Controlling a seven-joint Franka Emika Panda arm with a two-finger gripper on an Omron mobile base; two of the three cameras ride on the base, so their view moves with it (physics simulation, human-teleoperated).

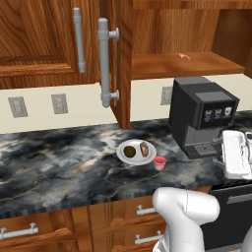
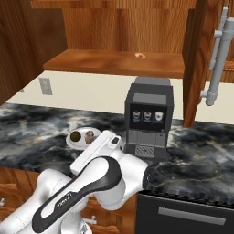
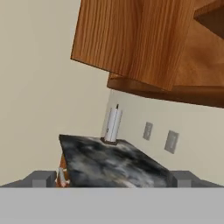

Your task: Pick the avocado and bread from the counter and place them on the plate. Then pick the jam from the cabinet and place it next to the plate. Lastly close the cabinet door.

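Avocado (image 1: 129, 151) and bread (image 1: 144, 148) lay on plate (image 1: 136, 152); jam (image 1: 159, 163) stood beside plate; end effector (image 3: 113, 178) was released, empty.

A kitchen: dark marble counter (image 1: 59, 157), wooden wall cabinet (image 1: 39, 34), coffee machine (image 1: 199, 115), wall sockets (image 1: 59, 103), drawers (image 1: 29, 231) below.

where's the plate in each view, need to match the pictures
Left base view: the plate sits on the counter at centre, avocado and bread on it, jam to its right.
Right base view: the plate is at middle left, partly behind the white arm.
Hand view: I cannot find the plate.
Shared landmark: the black coffee machine.
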